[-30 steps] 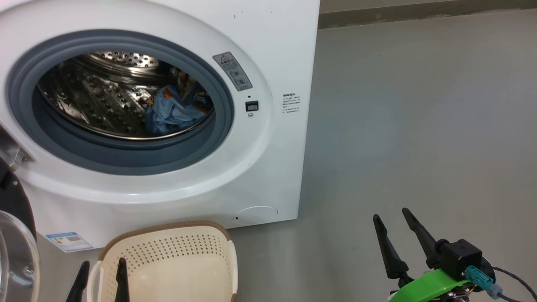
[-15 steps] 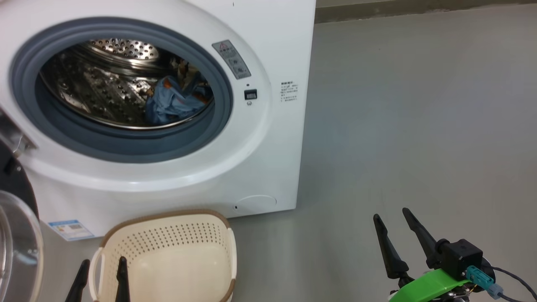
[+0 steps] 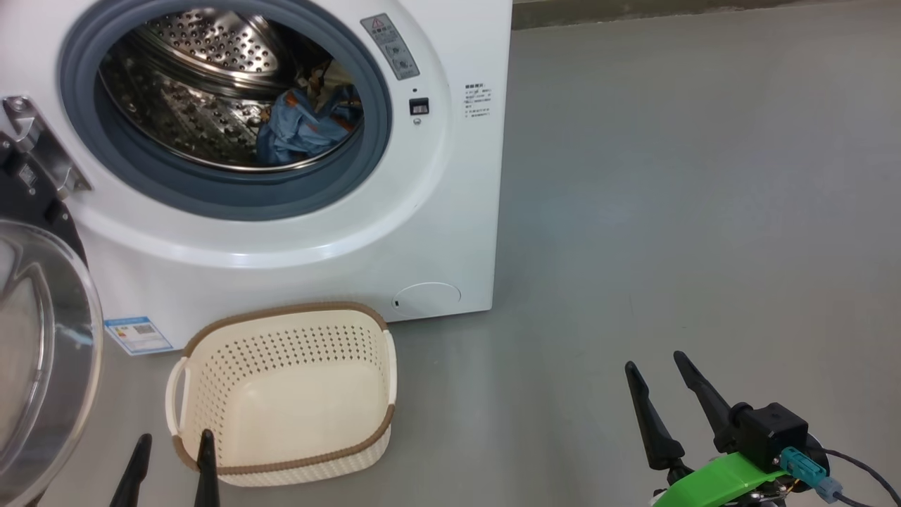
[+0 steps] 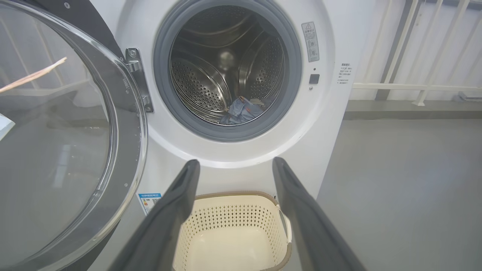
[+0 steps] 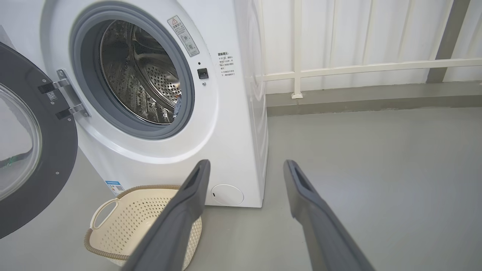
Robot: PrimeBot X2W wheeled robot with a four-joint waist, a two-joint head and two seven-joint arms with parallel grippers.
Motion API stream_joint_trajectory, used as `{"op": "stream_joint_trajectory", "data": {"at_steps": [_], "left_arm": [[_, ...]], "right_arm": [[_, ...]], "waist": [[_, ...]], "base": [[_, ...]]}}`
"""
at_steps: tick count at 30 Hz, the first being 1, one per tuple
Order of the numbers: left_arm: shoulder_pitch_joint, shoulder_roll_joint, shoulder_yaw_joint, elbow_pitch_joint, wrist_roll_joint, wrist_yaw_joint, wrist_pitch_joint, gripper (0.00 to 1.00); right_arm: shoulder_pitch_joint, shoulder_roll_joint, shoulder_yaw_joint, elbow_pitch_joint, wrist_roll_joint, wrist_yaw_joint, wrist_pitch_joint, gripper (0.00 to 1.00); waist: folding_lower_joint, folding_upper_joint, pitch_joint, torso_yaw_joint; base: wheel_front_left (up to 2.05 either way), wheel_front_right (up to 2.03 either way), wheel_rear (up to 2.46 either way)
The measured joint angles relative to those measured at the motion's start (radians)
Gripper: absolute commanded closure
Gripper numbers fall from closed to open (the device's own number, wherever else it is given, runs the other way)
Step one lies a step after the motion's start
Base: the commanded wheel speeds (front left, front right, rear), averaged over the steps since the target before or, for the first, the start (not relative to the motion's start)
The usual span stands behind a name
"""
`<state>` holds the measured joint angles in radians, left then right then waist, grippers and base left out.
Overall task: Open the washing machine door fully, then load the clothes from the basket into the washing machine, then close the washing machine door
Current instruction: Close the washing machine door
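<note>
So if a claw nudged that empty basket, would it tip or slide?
Probably slide: the basket is empty, perforated plastic, so likely light, and the floor looks smooth. It sits wide and low, so tipping seems unlikely. Its holed walls may flex if squeezed.

door (image 3: 42, 338) cropped left, label text (image 3: 476, 101) illegible

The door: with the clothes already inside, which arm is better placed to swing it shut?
Likely the left. The left gripper, open and empty, sits just beside the open door; the right gripper, also open, hangs far off on the other side.
</note>
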<state>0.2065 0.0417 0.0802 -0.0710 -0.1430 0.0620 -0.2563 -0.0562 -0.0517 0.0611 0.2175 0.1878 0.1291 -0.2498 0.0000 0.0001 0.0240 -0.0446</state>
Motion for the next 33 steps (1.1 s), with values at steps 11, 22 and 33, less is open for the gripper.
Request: {"op": "stream_joint_trajectory", "data": {"at_steps": [11, 22, 33], "left_arm": [[0.0, 0.0, -0.009, -0.005, -0.004, -0.005, 0.0, 0.0], [0.0, 0.0, -0.007, -0.001, -0.004, -0.004, 0.0, 0.0], [0.0, 0.0, 0.02, 0.009, -0.023, 0.004, 0.0, 0.0]], "right_arm": [[0.003, 0.0, 0.0, -0.001, 0.0, 0.0, 0.0, 0.0], [0.018, 0.0, -0.001, -0.003, 0.0, 0.0, 0.0, 0.0], [0.018, 0.0, 0.013, -0.01, 0.0, 0.0, 0.0, 0.0]], "waist": [[0.0, 0.0, -0.005, 0.007], [0.0, 0.0, -0.005, 0.049], [0.0, 0.0, -0.006, 0.146]], "base": [[-0.18, 0.18, 0.0], [0.0, 0.0, 0.0], [0.0, 0.0, 0.0]]}}
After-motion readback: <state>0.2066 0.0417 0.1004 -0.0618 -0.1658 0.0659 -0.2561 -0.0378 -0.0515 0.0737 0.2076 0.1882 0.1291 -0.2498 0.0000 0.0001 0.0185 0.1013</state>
